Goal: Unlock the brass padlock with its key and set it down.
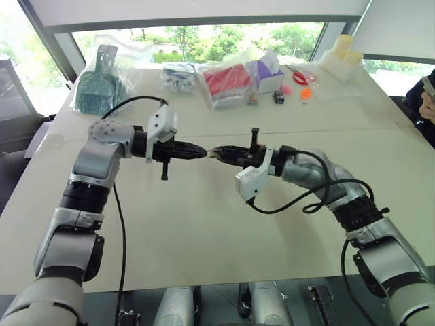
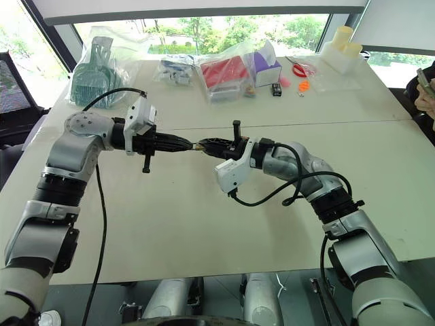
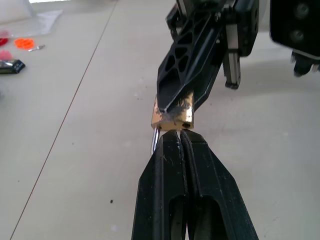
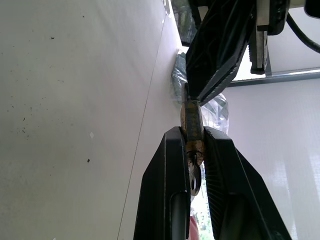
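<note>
Both grippers meet tip to tip above the middle of the table (image 1: 204,231). The brass padlock (image 3: 170,116) is a tiny yellowish block pinched at the tips of my right gripper (image 4: 192,135), which is shut on it. A silvery part, the key's head as far as I can tell, lies deeper between those fingers. My left gripper (image 3: 179,134) is shut tight against the padlock's free end. A thin silvery piece (image 3: 154,139) shows beside its tips; it looks like the shackle, sticking out of the padlock's body. In the head views the padlock (image 1: 211,153) is a speck between the black fingers.
Along the table's far side lie plastic bags with a green item (image 1: 102,85) and a red item (image 1: 228,80), a purple box (image 1: 270,73), red scissors (image 1: 299,73) and white bottles (image 1: 343,58). A person (image 1: 425,102) sits at the right edge.
</note>
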